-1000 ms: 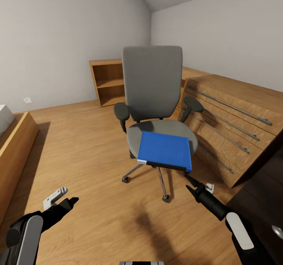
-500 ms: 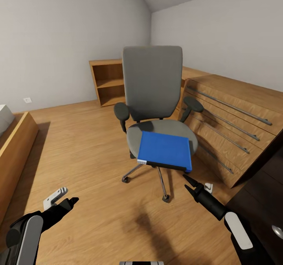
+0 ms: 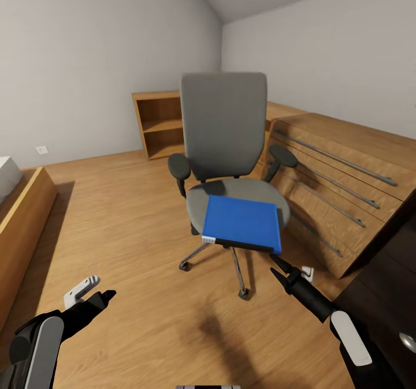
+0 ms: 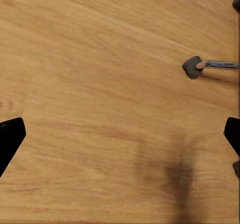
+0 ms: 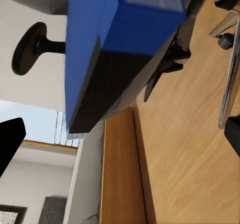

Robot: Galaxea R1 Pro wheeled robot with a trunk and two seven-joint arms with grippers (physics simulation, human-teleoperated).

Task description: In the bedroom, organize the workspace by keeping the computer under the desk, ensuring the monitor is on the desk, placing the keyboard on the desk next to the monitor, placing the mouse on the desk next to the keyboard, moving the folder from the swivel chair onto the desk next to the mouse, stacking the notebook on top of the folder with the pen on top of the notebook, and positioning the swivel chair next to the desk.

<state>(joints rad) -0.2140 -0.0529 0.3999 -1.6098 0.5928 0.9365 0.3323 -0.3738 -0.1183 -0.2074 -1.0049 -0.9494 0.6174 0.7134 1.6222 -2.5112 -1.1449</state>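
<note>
- Your folder [image 3: 242,223] lies flat on the swivel chair [image 3: 225,146] seat.
- Your right gripper [image 3: 279,268] hovers near the folder's black spine, fingers spread, empty.
- Your left gripper [image 3: 106,295] hangs open over the floor [image 3: 127,216], empty.

Black arms, white forearm panels; black pointed-finger left end effector [image 3: 101,298], right end effector [image 3: 278,266].

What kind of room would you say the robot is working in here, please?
Probably a bedroom with a work corner: an office chair on a wooden floor, a wooden dresser and bookcase by the walls, and a bed frame.
</note>
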